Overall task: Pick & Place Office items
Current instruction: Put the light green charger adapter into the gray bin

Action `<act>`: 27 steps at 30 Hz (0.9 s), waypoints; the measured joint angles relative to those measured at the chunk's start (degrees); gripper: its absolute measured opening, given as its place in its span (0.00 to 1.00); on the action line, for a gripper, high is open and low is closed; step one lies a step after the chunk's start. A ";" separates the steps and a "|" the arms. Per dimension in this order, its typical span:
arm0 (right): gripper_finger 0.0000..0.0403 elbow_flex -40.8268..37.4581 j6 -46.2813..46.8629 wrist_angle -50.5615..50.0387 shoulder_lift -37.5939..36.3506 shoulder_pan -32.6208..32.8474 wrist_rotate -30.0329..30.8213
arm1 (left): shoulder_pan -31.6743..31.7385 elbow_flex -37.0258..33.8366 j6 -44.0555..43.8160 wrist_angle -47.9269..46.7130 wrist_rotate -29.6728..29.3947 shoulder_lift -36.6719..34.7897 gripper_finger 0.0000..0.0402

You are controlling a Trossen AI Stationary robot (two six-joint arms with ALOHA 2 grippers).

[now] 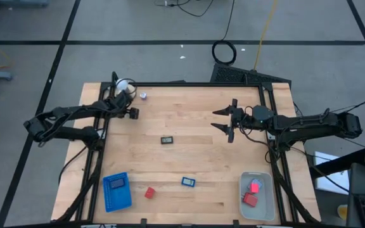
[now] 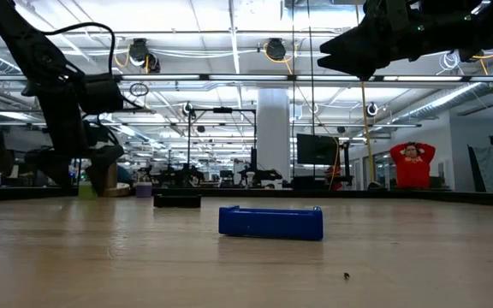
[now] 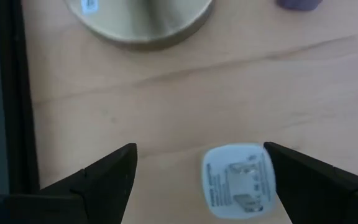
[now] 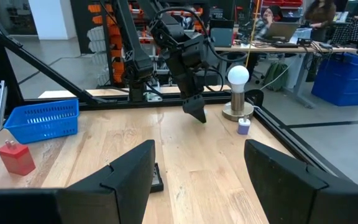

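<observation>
Left gripper (image 3: pixel 197 180) is held wide open over small white rounded-square piece (image 3: pixel 238 186); right gripper (image 1: pixel 229 120) is raised, parted, empty

A pale wooden tabletop (image 1: pixel 189 158) framed in black rails stands on a grey floor (image 1: pixel 138 63) crossed by dark lines. Beyond it, a white column (image 2: pixel 273 133) rises under bright ceiling strip lights (image 2: pixel 229 38), and a person in a red top (image 2: pixel 412 164) stands far off.

The wooden desk (image 1: pixel 189 120) is holding a blue ribbed tray (image 1: pixel 116 191) and a pale bin (image 1: pixel 256 196) near one edge. A red block (image 1: pixel 149 192), a small blue piece (image 1: pixel 188 182) and a black piece (image 1: pixel 167 140) are lying on the wood. A white ball on a round base (image 1: pixel 125 87) is standing in a far corner, with a small pale bit (image 1: pixel 143 95) sitting just beside it.
</observation>
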 joint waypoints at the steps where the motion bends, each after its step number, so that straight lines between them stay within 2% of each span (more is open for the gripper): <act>1: 0.60 0.00 0.15 0.13 0.00 0.02 0.00 | -0.16 0.00 0.08 0.45 -0.33 0.00 0.87; 19: 0.60 0.00 1.49 1.38 0.00 0.00 0.00 | -2.62 0.00 -0.26 1.52 0.43 0.00 0.87; 27: 0.60 0.00 1.49 2.18 -0.02 0.00 -0.02 | -2.62 -0.02 -1.61 0.39 -1.50 0.00 0.86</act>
